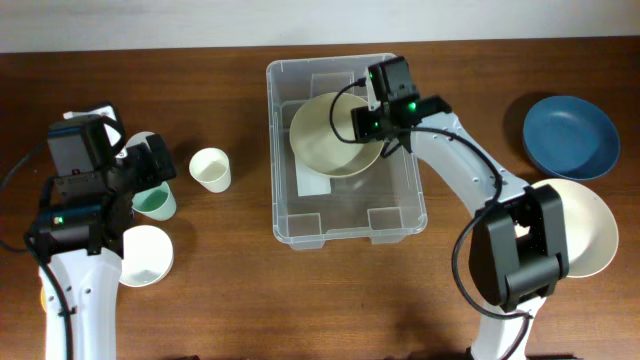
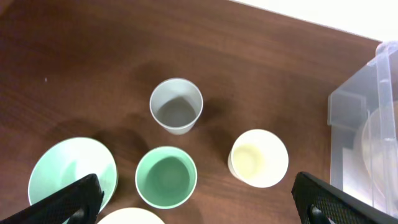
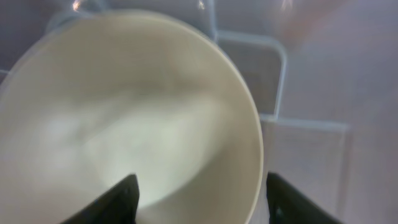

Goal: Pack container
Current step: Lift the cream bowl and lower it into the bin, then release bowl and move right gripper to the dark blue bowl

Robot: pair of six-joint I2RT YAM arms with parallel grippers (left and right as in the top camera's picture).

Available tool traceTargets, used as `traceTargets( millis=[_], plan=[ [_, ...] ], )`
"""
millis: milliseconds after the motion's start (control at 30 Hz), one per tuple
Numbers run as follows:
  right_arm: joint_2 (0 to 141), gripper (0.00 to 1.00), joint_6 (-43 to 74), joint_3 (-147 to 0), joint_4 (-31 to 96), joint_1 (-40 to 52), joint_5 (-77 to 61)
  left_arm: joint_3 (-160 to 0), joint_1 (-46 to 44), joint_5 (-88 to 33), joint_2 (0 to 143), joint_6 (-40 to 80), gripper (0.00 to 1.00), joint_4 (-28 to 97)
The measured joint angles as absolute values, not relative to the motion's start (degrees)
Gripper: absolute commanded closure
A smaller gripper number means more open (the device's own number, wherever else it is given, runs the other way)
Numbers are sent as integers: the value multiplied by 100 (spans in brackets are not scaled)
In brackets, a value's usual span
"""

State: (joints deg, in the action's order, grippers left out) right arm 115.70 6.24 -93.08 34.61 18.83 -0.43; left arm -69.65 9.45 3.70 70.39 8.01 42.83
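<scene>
The container [image 1: 345,212] stands on the worktop [image 1: 240,300] between my two arms, with a cream bowl [image 1: 322,135] lying in its far half over the white label [image 1: 312,183] on its floor. My right end effector [image 1: 383,128] is down inside the container at the bowl's right edge. Its fingers [image 3: 121,199] are spread, with the bowl's rim running between them, one finger over the bowl's inside and the other outside it. My left end effector [image 1: 150,175] hangs well to the left of the container, fingers [image 2: 74,199] spread wide and holding nothing. Below it stand a green cup [image 2: 166,176], a grey cup [image 2: 177,106] and a pale green dish [image 2: 71,171]. A pale yellow cup [image 2: 258,157] is the one nearest the container. Well to the container's right lie a blue plate [image 1: 570,135] and a large cream bowl [image 1: 590,225].
</scene>
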Motion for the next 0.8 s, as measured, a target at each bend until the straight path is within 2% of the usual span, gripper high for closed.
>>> traceTargets(
  millis=[233, 400, 600, 800],
  plan=[
    [11229, 31, 397, -10792, 4425, 1653, 602, -6965, 945, 370, 7039, 801, 1, 4193],
    [10949, 30, 379, -11104, 4866, 714, 1138, -6965, 945, 370, 7039, 803, 0, 4182],
    [11244, 29, 379, -11096, 5561, -569, 1415, -6965, 945, 370, 7039, 801, 1, 4180],
    [11863, 27, 379, -11072, 5843, -1210, 1463, -6965, 945, 370, 7039, 803, 1, 4180]
  ],
)
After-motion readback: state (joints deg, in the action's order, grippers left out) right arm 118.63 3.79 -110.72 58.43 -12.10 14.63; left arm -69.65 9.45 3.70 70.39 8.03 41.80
